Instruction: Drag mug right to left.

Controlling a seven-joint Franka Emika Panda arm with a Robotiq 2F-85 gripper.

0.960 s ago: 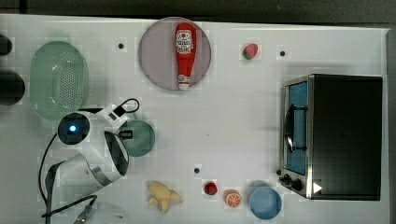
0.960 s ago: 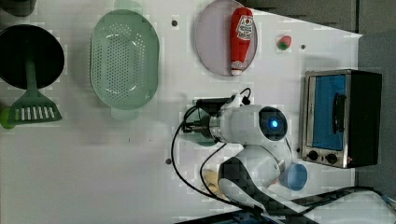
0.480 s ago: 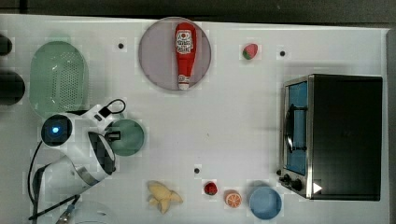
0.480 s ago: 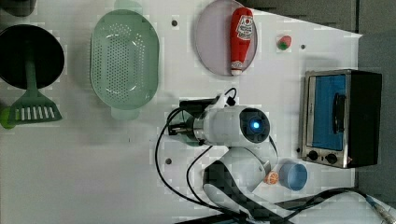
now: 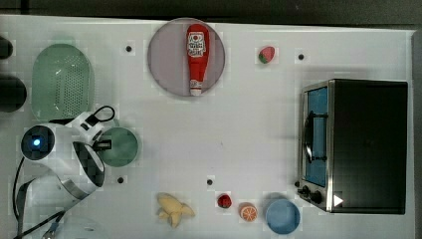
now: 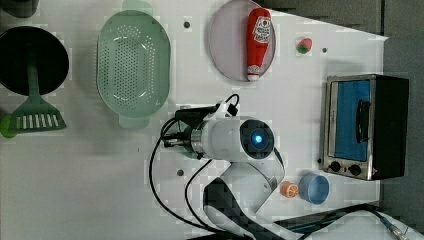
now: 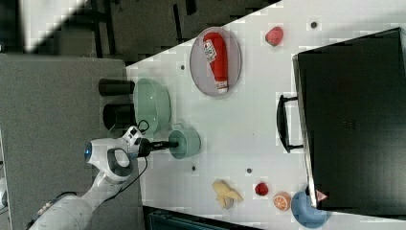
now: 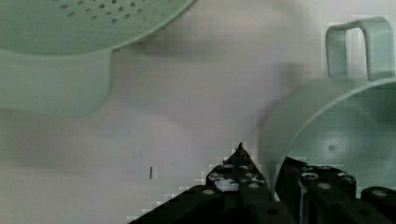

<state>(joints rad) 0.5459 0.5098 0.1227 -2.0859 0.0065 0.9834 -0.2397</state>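
The gripper (image 8: 275, 175) is sitting at the rim of the mug (image 5: 119, 147), and the wrist view is showing its two fingers (image 8: 236, 175) closed on the mug's wall, one finger outside and the other inside the cup. In the right view the gripper (image 7: 168, 143) is reaching to the mug (image 7: 184, 143) from the right view's left. The mug is standing upright on the white tabletop (image 5: 249, 129), and its handle (image 8: 357, 49) is pointing away from the gripper.

The pale mint colander (image 5: 62, 82) is lying near the gripper, toward the top view's upper left, apart from the mug. In the wrist view the colander (image 8: 70, 46) is showing its perforated wall and its handle beside the mug (image 8: 336, 135), with bare tabletop between them.

The grey plate (image 5: 166, 64) with the red ketchup bottle (image 5: 197, 57) on it is lying well apart from the gripper, toward the top view's upper middle. The toaster oven (image 5: 358, 144) is standing far from the gripper, at the top view's right side. The light blue bowl (image 5: 282, 216) is sitting just beside the oven's lower corner, with the orange slice (image 5: 248, 212) and a small red fruit (image 5: 224, 200) next to it. The banana (image 5: 173, 210) is lying below the mug, toward the top view's bottom. A strawberry (image 5: 267, 54) is lying near the top edge of the tabletop.
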